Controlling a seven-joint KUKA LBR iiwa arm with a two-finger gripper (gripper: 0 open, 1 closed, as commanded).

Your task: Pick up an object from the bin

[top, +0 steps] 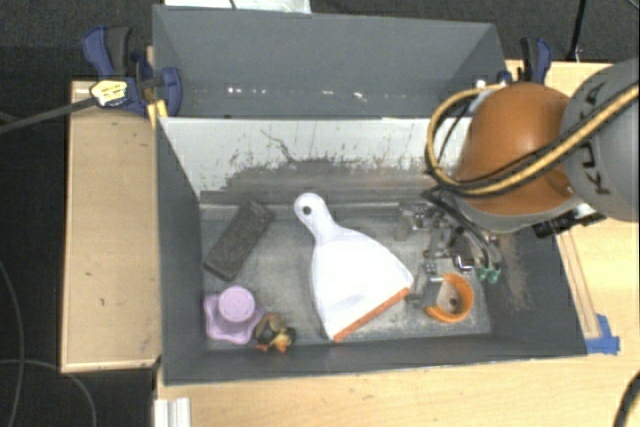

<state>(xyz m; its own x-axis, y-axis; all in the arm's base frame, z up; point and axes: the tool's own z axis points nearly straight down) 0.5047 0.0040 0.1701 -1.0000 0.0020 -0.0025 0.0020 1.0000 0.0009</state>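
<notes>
a: what lies nearest the gripper?
b: a small orange round thing, open in the middle like a ring or a shallow cup, on the floor of the bin near its front right corner. the gripper is right above its left side, so close that i can't say whether they touch
a: is it held?
b: nothing shows held in the gripper. how far open it is i cannot tell, as the grey metal parts at its tip run together from this angle
a: what is next to it?
b: just left of the orange thing a white dustpan lies flat on the floor, handle toward the back left, and its wide lip, edged in orange, toward the front right. the end of that lip is just beside the gripper
a: further out?
b: near the left wall a dark grey block lies slantwise, apart from the dustpan. in the front left corner sits a purple thing with a round top. a small yellow and black toy is touching it or just beside it on the right, near the front wall
a: the arm?
b: it reaches in over the right wall. an orange cover bulges over the back right part of the bin, with yellow and black cables looped round it, and the gripper hangs beneath it
</notes>
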